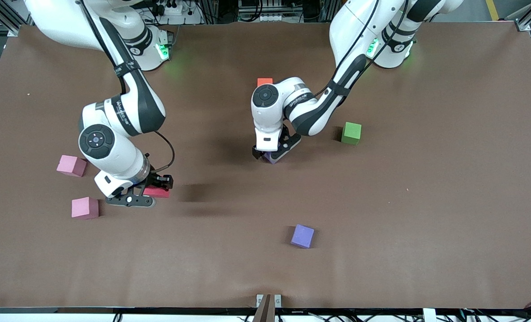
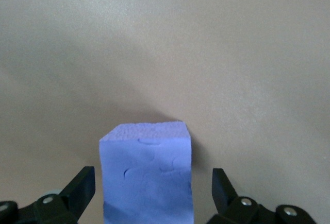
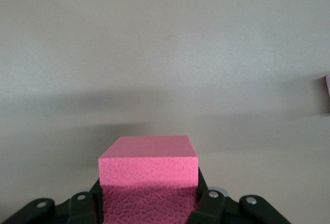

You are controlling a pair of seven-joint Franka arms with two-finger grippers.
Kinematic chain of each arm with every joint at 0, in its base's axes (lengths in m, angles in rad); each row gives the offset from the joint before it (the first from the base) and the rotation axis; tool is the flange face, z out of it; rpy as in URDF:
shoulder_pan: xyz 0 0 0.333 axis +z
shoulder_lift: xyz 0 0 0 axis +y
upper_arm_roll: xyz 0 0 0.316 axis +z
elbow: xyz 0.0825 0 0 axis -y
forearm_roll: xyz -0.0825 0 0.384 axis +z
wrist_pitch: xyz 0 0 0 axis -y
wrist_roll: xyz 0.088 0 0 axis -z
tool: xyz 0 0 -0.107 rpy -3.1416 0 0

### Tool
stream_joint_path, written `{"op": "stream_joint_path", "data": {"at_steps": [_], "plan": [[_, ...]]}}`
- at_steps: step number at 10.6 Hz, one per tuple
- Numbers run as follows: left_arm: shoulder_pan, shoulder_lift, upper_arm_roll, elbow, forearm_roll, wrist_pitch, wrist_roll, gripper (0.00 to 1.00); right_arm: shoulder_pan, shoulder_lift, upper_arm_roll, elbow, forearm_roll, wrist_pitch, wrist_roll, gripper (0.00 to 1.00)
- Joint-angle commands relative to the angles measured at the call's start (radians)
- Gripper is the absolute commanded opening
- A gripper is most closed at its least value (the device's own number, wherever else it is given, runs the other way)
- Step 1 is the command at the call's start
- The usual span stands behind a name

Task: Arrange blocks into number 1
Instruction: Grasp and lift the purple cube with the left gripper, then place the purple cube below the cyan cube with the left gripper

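Observation:
The light blue block (image 2: 147,175) stands on the table between the fingers of my left gripper (image 2: 153,175), which is open with a gap on each side. In the front view only a corner of this block (image 1: 271,158) shows under the left gripper (image 1: 272,154). My right gripper (image 3: 149,193) is shut on the red block (image 3: 148,175) and holds it high over the table (image 1: 157,192), toward the right arm's end. The orange block (image 1: 265,82) lies partly hidden by the left arm. The green block (image 1: 351,133) and the purple block (image 1: 302,236) lie apart from both grippers.
Two pink cubes (image 1: 72,165) (image 1: 85,208) lie beside the right gripper (image 1: 151,191), toward the right arm's end of the brown table (image 1: 426,201). An edge of a pink cube (image 3: 328,92) shows in the right wrist view.

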Motion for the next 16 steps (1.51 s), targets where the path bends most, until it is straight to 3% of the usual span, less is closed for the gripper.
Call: {"op": "stream_joint_path", "data": {"at_steps": [1,2,3,6,9,13,16], "plan": [[-0.005,0.017,0.019,0.029,0.031,-0.011,0.049,0.96,0.003,-0.021,0.001,-0.011,0.013,-0.007,0.016,0.00],[-0.002,0.014,0.018,0.029,0.031,-0.011,0.093,0.30,0.003,-0.016,0.002,-0.011,0.015,-0.005,0.018,0.00],[0.001,0.012,0.019,0.029,0.033,-0.012,0.118,0.00,0.006,-0.016,0.002,-0.013,0.015,-0.008,0.031,0.00],[-0.004,0.008,0.019,0.029,0.037,-0.012,0.144,0.00,0.009,-0.015,0.007,-0.014,0.015,-0.013,0.076,0.00],[-0.027,-0.001,0.006,0.013,0.037,-0.014,0.289,0.00,0.008,-0.012,0.008,-0.016,0.015,-0.014,0.088,0.00],[-0.033,-0.020,-0.106,-0.012,0.036,-0.060,0.373,0.00,0.009,-0.010,0.011,-0.017,0.015,-0.019,0.162,0.00],[-0.033,-0.084,-0.131,-0.107,0.037,-0.061,0.440,0.00,0.008,-0.010,0.015,-0.016,0.015,-0.019,0.168,0.00]]}}
